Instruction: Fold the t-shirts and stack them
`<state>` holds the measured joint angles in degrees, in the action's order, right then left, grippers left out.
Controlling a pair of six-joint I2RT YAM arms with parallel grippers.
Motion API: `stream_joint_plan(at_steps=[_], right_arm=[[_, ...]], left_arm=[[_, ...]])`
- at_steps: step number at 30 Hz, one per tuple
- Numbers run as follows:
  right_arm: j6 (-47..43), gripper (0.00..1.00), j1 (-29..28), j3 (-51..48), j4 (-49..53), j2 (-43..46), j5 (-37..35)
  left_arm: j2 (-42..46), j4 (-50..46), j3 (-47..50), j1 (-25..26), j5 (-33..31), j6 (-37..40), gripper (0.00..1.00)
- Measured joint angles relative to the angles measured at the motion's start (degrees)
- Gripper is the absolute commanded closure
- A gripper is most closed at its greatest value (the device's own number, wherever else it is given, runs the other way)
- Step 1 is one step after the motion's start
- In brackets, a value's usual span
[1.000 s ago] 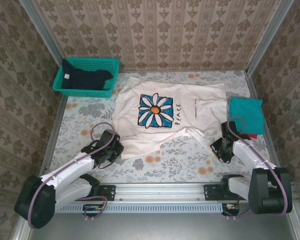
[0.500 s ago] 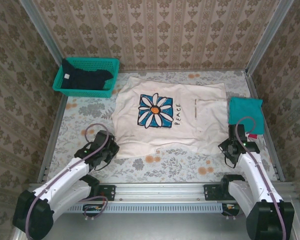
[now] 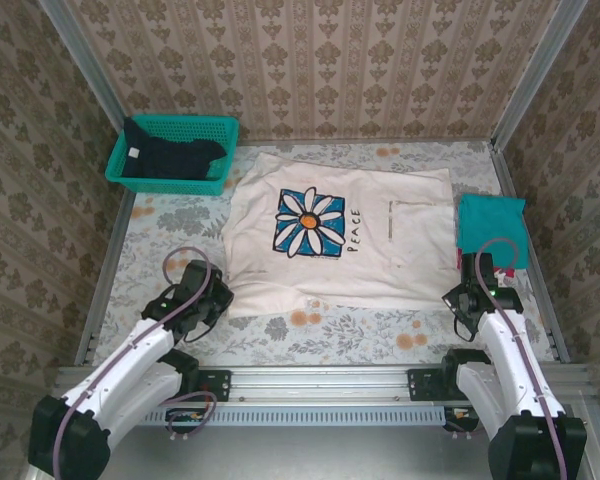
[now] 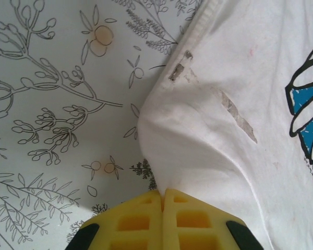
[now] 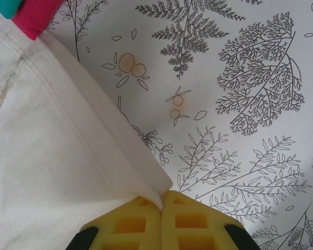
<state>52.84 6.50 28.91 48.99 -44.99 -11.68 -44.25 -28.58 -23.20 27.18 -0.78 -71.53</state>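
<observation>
Cream-white cloth t-shirt with a blue square daisy print and the word PEACE (image 3: 340, 240) lies spread flat in the middle of the floral-patterned counter (image 3: 370, 335), print up. Its near edge runs between the two arms. The left end effector (image 3: 216, 296) sits at the shirt's near-left corner and the right end effector (image 3: 464, 300) at its near-right corner. Both are clenched on the fabric.

The left wrist camera gives detail the overhead view lacks. Its yellow fingertips (image 4: 146, 200) are pressed together with a drawn-up peak of white cloth pinched between them. Creases fan away toward the daisy print, and grey smudges mark the fabric.

The right wrist camera shows its yellow fingertips (image 5: 188, 202) likewise closed on a folded corner of the hem, the stitched edge running away to the upper left. A corner of the folded plain teal t-shirt (image 5: 2, 5) and a pink-red strip (image 5: 37, 14) sit at the top left of that picture; I cannot tell what the strip is.

The overhead view adds the wider layout. The teal t-shirt lies at the right edge of the counter, just beside the cream-white shirt and just beyond the right end effector. A dark navy t-shirt (image 3: 170, 160) is heaped in a teal plastic mesh basket (image 3: 195, 123) at the far-left corner, well apart from both arms.
</observation>
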Motion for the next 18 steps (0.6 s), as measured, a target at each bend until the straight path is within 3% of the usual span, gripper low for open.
stream_joint_plan(at_steps=[8, 18], right_arm=[[-2.1, 1.0, 0.0, 6.1, -1.9, -5.0, -0.3], [-5.2, 1.0, 0.0, 15.8, -10.2, -17.2, -0.3]], left_arm=[[-5.8, 0.2, -7.6, -6.1, 1.7, 6.4, 1.0], [-20.7, 2.1, -22.1, -11.5, 5.6, 19.1, 1.0]])
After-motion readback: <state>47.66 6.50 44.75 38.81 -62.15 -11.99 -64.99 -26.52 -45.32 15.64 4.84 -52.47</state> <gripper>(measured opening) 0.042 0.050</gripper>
